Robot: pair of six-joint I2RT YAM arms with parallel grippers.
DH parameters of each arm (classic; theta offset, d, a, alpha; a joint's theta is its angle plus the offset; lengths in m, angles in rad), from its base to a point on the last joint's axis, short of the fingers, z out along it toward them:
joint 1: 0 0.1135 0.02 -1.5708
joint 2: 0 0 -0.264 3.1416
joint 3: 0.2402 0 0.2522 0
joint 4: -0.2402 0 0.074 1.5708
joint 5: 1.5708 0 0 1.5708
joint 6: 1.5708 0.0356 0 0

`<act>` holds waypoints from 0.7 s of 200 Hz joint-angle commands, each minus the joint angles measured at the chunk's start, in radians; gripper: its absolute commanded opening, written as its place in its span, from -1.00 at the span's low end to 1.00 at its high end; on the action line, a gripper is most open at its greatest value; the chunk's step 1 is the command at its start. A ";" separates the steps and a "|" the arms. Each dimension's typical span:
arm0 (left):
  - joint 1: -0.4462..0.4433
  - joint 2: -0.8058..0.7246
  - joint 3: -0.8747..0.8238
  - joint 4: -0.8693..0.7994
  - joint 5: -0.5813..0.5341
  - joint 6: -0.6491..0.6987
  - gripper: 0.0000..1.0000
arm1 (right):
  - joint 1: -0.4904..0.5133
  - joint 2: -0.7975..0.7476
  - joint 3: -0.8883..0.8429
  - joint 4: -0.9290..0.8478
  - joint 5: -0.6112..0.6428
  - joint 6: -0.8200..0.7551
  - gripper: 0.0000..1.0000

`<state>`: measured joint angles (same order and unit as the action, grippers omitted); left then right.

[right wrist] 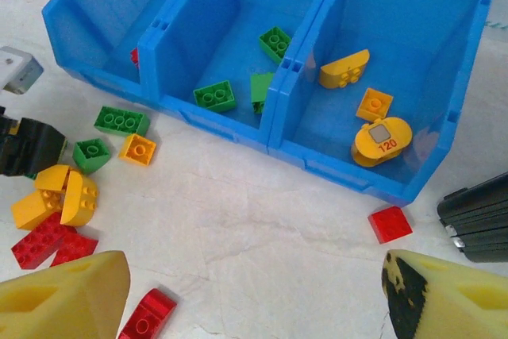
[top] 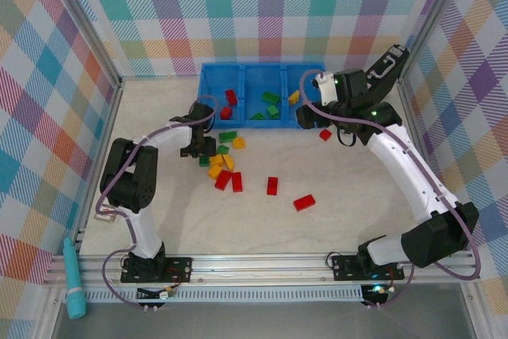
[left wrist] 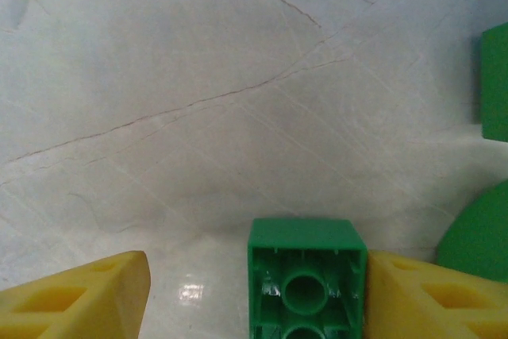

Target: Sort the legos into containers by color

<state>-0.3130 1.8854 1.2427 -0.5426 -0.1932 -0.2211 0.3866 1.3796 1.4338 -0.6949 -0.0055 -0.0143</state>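
Note:
The blue tray (top: 208,94) (right wrist: 341,171) stands at the back, with red legos in its left compartment, green legos (right wrist: 214,95) in the middle one and yellow legos (right wrist: 344,69) in the right one. Loose legos (top: 223,171) lie in a heap before its left end. My left gripper (top: 200,148) (left wrist: 258,295) is low over that heap, open. A small green lego (left wrist: 307,275) lies between its fingers, against the right one, with a gap to the left one. My right gripper (top: 309,117) (right wrist: 255,295) hangs open high over the front of the tray's right compartment.
Single red legos lie at mid-table (top: 272,186), further right (top: 304,202) and by the tray's right front corner (top: 325,134) (right wrist: 390,223). A red sloped lego (right wrist: 148,315) shows near the right gripper's left finger in its wrist view. Checked walls enclose the table. A teal tool (top: 75,283) rests on the front rail.

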 commanded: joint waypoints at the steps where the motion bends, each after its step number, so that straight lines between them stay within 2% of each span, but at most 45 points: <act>1: -0.010 0.038 0.024 0.009 -0.001 -0.023 0.37 | 0.005 -0.025 -0.023 0.018 -0.028 0.010 0.67; 30: -0.013 0.063 0.033 0.012 0.004 -0.030 0.26 | 0.004 -0.007 -0.027 0.020 -0.022 0.005 0.67; 57: -0.012 0.062 0.029 0.011 0.012 -0.039 -0.10 | 0.006 0.007 -0.021 0.020 -0.022 0.005 0.67; 82: -0.014 0.059 0.027 -0.001 0.016 -0.046 -0.30 | 0.006 0.008 -0.019 0.020 -0.016 0.002 0.67; 118: -0.015 -0.017 0.014 -0.010 -0.011 -0.048 -0.45 | 0.012 -0.033 -0.011 -0.039 -0.065 0.024 0.67; 140: -0.060 -0.089 0.097 -0.077 -0.069 -0.020 -0.50 | 0.015 -0.122 -0.046 -0.062 -0.090 0.050 0.71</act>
<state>-0.3328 1.9099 1.2613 -0.5362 -0.1879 -0.2619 0.3923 1.3659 1.4094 -0.7155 -0.0402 -0.0021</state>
